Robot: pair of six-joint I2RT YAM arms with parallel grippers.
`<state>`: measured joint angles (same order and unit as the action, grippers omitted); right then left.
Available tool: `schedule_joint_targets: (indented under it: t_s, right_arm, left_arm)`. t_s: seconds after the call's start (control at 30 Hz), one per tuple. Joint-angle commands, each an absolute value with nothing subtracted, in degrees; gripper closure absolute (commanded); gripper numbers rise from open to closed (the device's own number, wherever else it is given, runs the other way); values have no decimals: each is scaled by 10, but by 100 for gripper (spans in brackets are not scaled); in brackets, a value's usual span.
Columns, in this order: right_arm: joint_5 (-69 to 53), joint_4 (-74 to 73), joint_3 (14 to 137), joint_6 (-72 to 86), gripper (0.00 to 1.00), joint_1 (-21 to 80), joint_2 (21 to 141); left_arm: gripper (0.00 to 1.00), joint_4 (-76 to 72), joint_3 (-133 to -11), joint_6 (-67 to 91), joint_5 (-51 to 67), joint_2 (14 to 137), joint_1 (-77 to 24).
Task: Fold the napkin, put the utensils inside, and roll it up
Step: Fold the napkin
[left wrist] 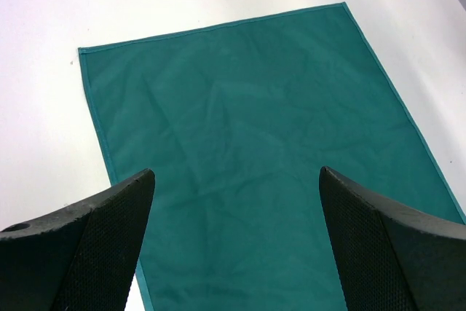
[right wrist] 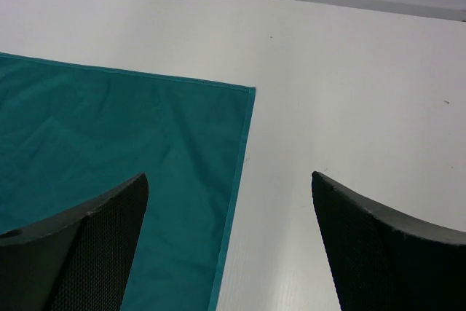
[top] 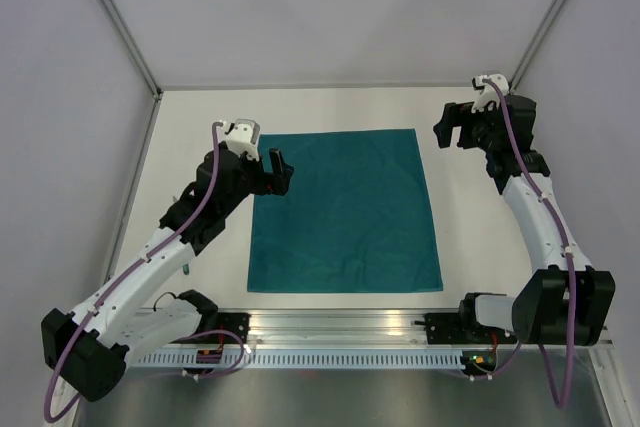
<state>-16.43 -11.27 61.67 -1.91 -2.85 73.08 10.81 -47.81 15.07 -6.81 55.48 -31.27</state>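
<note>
now left end effector [top: 266, 171] gapes over napkin [top: 345, 212] edge; right end effector [top: 452, 128] gapes beside.

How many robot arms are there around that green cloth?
2. The left arm reaches from the near left, left gripper open over the napkin's far-left corner; the right arm stands at the right, right gripper open beside the far-right corner.

Top: overhead from the near edge, whole table [top: 200, 127].
Left wrist: close above napkin [left wrist: 255, 143].
Right wrist: close, napkin corner.
Shared: napkin.
</note>
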Motion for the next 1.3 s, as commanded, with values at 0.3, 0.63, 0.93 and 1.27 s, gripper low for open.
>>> schedule_joint_targets:
  t_s: [0.3, 0.63, 0.93, 1.27]
  right_arm:
    - [-161, -219, 703, -27, 2, -30, 706]
    - [-132, -299, 716, -11, 2, -31, 693]
    - [-107, -272, 671, -2, 2, -30, 688]
    - [-91, -252, 656, -2, 2, -31, 683]
  left_arm:
    - [7, 69, -506, 154, -128, 594, -411]
    - [13, -40, -591, 174, -295, 839, -696]
    - [16, -76, -733, 190, -305, 1083, -816]
    - [18, -104, -806, 188, -264, 1200, -842]
